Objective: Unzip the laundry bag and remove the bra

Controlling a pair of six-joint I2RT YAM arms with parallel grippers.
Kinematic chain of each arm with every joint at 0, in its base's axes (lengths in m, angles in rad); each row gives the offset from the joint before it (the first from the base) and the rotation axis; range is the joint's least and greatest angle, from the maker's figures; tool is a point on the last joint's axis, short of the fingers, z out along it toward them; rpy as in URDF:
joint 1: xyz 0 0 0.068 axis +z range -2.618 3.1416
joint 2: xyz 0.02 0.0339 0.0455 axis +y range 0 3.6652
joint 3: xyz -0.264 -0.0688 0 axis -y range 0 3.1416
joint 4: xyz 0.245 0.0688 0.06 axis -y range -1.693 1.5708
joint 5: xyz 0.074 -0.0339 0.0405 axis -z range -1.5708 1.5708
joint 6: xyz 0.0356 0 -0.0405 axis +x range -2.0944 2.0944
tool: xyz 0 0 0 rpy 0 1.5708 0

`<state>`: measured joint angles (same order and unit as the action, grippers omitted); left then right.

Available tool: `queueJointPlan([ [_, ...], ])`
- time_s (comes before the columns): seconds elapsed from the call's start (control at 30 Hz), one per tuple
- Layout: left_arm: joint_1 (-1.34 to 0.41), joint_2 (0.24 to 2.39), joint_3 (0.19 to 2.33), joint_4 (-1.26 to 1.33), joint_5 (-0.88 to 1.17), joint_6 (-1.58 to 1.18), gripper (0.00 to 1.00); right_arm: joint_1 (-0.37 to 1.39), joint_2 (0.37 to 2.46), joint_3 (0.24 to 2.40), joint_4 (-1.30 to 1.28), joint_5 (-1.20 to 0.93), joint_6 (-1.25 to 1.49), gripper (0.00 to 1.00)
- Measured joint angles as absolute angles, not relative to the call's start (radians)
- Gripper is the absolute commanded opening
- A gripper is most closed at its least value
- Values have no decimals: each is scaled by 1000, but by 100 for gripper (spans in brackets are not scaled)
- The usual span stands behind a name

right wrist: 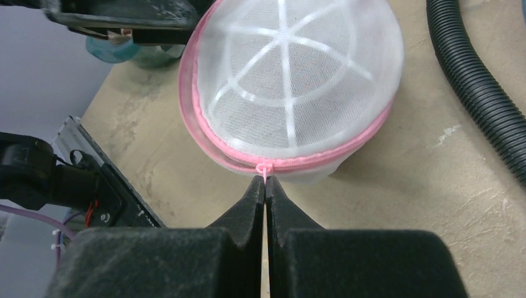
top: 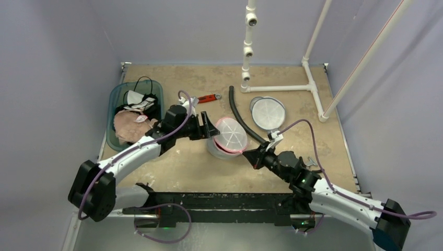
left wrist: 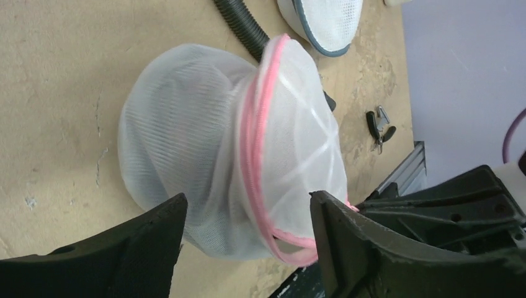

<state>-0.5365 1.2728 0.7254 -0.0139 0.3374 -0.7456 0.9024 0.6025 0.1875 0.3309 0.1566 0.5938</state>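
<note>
One light, floppy laundry bag [top: 231, 137], centre frame: right jaws pinch its zipper pull [right wrist: 265, 169], left jaws released; I'd brace the pink rim [left wrist: 251, 155].

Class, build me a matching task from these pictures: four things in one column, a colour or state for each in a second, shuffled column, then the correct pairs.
Things
1. left gripper
2. right gripper
3. hose
4. bin

Colour or state
A. black and ribbed
B. shut on the pink zip pull
C. open, both fingers at one side of the laundry bag
D. teal, with clothes inside

Pairs: 1-C, 2-B, 3-A, 4-D
</note>
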Motion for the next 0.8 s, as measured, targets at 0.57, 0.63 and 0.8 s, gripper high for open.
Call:
queueJointPlan([
  [0.57,-954,931,577,-15,42,-1186,83,902,707,192,423,139,583,0],
  [0.63,-1007,986,569,-1,-4,-1238,83,902,713,195,426,138,583,0],
  [0.8,-1029,1077,552,51,-110,-1340,80,902,713,207,427,136,580,0],
])
